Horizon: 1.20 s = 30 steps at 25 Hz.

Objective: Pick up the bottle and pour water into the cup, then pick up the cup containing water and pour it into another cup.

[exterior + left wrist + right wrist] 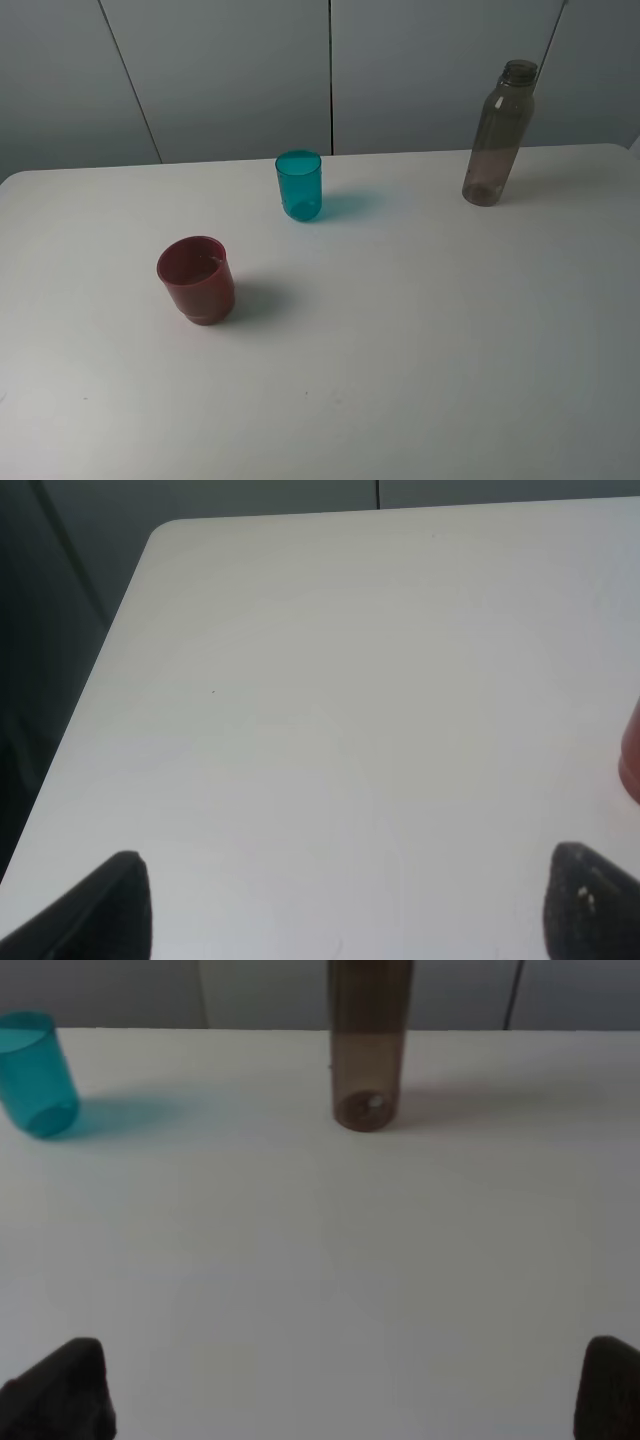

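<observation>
The tall smoky grey-brown bottle (499,133) stands upright and uncapped at the back right of the white table (420,330). The teal translucent cup (299,185) stands upright near the back middle. The dark red cup (196,279) stands front left. Neither arm shows in the exterior view. In the right wrist view my right gripper (345,1390) is open, its fingers far apart, with the bottle (368,1050) straight ahead at a distance and the teal cup (35,1073) off to one side. My left gripper (350,905) is open over bare table, a sliver of the red cup (631,755) at the frame edge.
Grey wall panels (330,70) rise behind the table's far edge. The table's rounded back-left corner (165,530) shows in the left wrist view, with a dark drop beyond its side edge.
</observation>
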Each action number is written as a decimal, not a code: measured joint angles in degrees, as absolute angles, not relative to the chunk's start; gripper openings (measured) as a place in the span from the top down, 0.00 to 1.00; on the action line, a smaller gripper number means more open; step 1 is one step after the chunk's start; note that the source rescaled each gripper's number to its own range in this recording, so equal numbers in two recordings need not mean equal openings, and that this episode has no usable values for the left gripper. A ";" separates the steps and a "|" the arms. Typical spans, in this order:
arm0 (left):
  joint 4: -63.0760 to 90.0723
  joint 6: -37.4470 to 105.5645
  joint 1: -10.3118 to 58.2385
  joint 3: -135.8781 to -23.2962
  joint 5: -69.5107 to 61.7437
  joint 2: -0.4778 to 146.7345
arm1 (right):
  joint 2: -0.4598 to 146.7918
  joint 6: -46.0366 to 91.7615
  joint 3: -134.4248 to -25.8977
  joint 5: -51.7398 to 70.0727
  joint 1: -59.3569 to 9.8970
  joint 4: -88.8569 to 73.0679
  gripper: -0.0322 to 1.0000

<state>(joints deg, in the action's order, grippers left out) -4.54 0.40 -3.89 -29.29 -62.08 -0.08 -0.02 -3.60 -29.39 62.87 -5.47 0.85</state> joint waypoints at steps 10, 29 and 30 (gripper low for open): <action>-4.54 0.40 -3.89 -29.29 -62.08 -0.08 | -0.02 -1.41 -29.39 62.87 5.21 -0.65 0.00; -4.54 0.40 -3.89 -29.29 -62.08 -0.08 | -0.02 -2.39 -29.39 62.87 1.71 -0.65 0.00; -4.54 0.40 -3.89 -29.29 -62.08 -0.08 | -0.02 -2.39 -29.39 62.87 1.71 -0.65 0.00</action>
